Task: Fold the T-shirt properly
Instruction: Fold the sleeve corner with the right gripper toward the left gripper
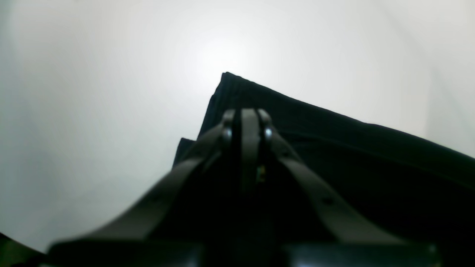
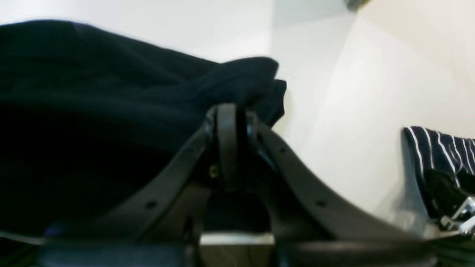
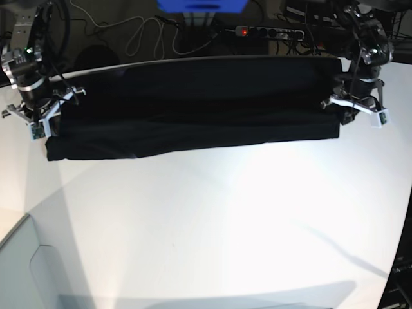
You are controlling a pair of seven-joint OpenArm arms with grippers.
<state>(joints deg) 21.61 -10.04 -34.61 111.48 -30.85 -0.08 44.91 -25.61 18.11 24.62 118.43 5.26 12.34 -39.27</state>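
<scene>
The large black cloth T-shirt (image 3: 193, 112) lies as a long narrow band along the far edge of the white tabletop (image 3: 212, 225), folded lengthwise. The left claw (image 3: 353, 111) is pinched tight on the cloth at the band's end near the far right corner; the right claw (image 3: 40, 116) is likewise clamped on the opposite end near the far left corner. Judged step: a lengthwise fold in hand, both ends held. Next move likely calls for both arms travelling together, keeping the band taut and its edges aligned.
</scene>
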